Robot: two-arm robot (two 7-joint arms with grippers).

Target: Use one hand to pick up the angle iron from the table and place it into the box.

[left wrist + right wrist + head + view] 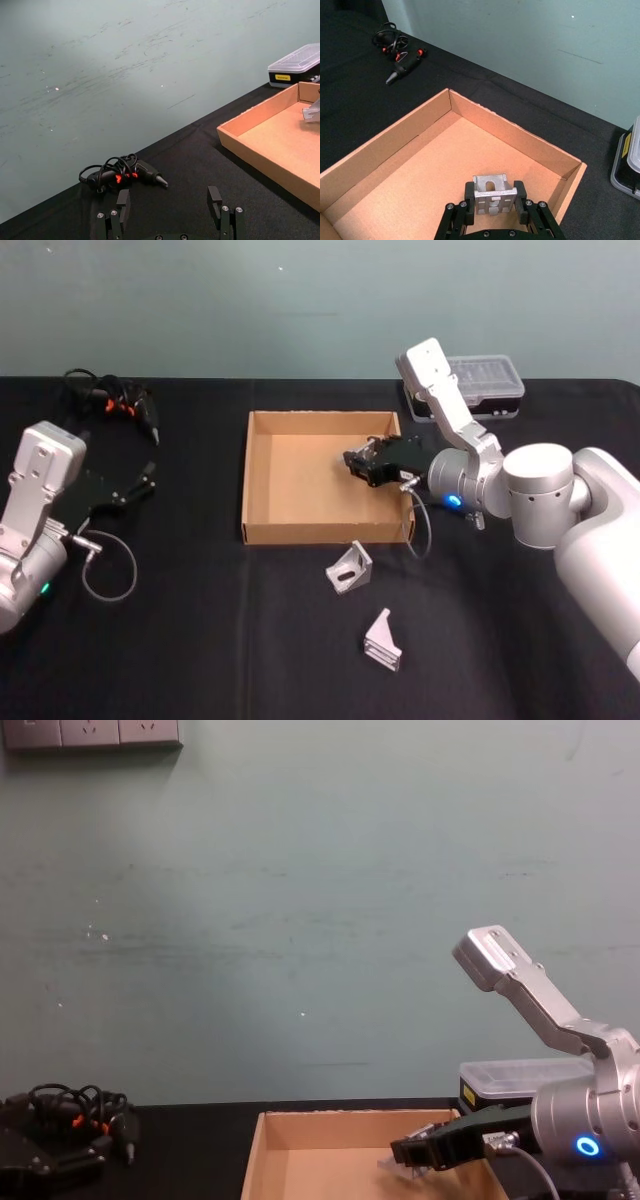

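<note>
Box [320,533] on table [180,640]; two angle irons [349,568] [383,641] before it; plastic case [487,380] behind, right.

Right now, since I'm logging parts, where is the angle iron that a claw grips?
In the head view, the angle iron is clamped in the right claw over the right half of the box, beyond two loose brackets on the table.

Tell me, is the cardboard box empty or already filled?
Empty: the box floor is bare. The right pincer holds one angle iron over it; two others lie on the table outside.

Soft, even light; faint shadows inside the box [320,533].
</note>
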